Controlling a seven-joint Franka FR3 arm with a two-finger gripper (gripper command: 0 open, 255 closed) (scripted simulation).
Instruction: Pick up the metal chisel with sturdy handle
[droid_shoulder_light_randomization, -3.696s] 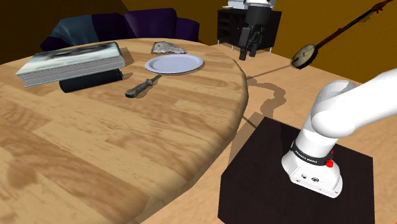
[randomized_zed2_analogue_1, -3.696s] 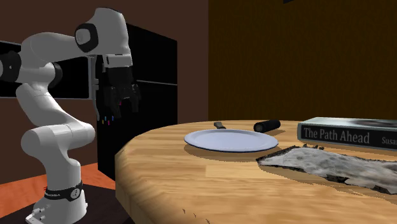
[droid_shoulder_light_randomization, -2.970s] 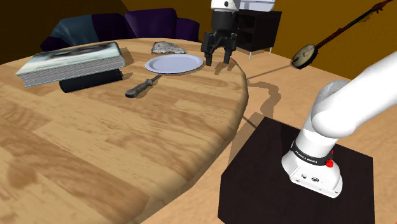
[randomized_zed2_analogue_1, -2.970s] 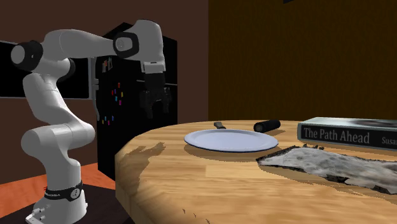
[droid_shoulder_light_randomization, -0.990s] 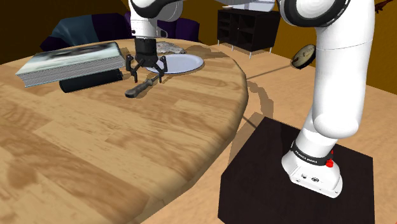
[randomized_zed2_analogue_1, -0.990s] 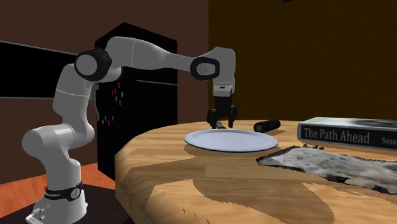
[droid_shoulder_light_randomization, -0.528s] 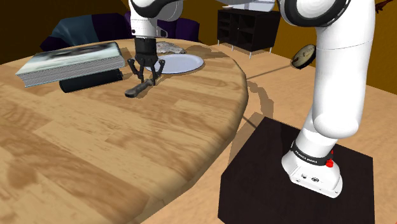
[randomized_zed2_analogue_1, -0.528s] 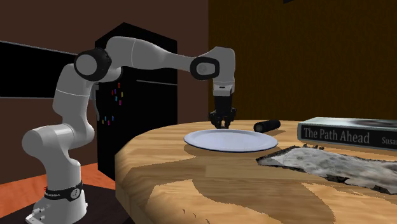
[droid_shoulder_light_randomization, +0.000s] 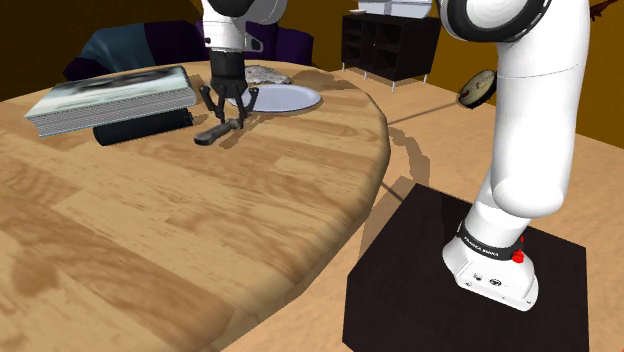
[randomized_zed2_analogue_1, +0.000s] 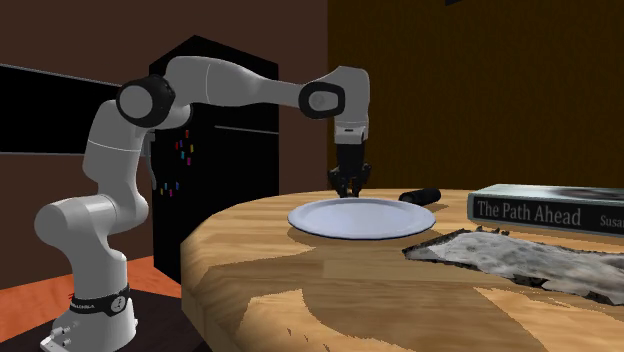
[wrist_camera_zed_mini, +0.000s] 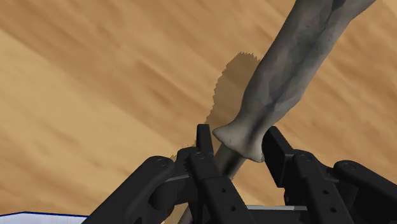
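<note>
The gripper (droid_shoulder_light_randomization: 229, 116) had closed on the chisel (droid_shoulder_light_randomization: 212, 135) at its thin shank, just beside the plate (droid_shoulder_light_randomization: 290, 100), so the thick handle jutted away from the plate. Its separate shadow suggested it hung slightly above the table (droid_shoulder_light_randomization: 150, 230), perhaps.

You've got a round wooden table (droid_shoulder_light_randomization: 200, 230) spread across the shoulder view. Far out on it sits a white plate (droid_shoulder_light_randomization: 290, 99), and just beyond that lies a grey crumpled lump (droid_shoulder_light_randomization: 270, 74). Over at the shoulder view's left lies a thick book (droid_shoulder_light_randomization: 105, 97), with a black cylinder (droid_shoulder_light_randomization: 140, 128) tucked against its near edge. Past the far rim there's a dark purple sofa (droid_shoulder_light_randomization: 165, 42), and to the right a black cabinet (droid_shoulder_light_randomization: 385, 45), then a banjo (droid_shoulder_light_randomization: 480, 86) with its neck slanting up. In the second exterior view you can read "The Path Ahead" on the book's spine, and a tall black unit (randomized_zed2_analogue_1: 215, 130) stands behind the table.
</note>
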